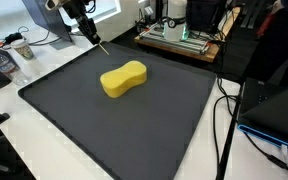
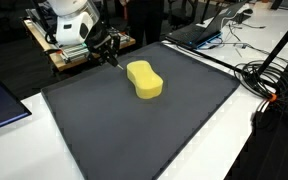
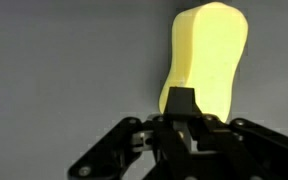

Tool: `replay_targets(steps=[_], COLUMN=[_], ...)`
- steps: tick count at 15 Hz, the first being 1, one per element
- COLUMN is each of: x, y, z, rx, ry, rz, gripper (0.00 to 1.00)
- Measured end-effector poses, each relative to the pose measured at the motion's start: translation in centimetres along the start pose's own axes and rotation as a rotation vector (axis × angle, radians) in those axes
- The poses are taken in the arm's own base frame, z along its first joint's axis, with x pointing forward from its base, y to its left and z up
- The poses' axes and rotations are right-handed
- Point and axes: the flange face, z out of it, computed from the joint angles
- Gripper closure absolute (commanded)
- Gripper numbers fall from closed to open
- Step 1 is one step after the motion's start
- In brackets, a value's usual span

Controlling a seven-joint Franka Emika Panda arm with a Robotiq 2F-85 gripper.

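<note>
A yellow peanut-shaped sponge (image 1: 123,79) lies on a dark grey mat (image 1: 84,125) and shows in both exterior views (image 2: 144,80). My gripper (image 1: 88,33) hovers over the mat's far edge, a short way from the sponge (image 3: 204,55). It also shows in an exterior view (image 2: 108,50). The fingers (image 3: 181,112) are closed together on a thin dark stick-like object (image 3: 181,100). Its pale tip (image 1: 102,47) points down toward the mat. The sponge lies just beyond that object in the wrist view. What the object is cannot be told.
The mat (image 2: 134,135) lies on a white table. A wooden tray with equipment (image 1: 179,40) stands behind the mat. Cables (image 1: 222,120) run along one side, with more (image 2: 269,80) near a laptop (image 2: 199,32). A cup and clutter (image 1: 22,48) sit at a corner.
</note>
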Motion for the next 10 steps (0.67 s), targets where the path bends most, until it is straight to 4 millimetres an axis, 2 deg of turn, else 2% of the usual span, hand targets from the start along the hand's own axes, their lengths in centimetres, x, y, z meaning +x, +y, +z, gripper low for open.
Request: replay_targets(steps=[5, 10], x=[-4.8, -8.8], y=[-1.2, -3.8], z=[1.0, 2.1], rx=[-0.042, -0.081], ry=[0.050, 0.134], rz=[0.103, 0.220], gripper=[0.96, 0.96])
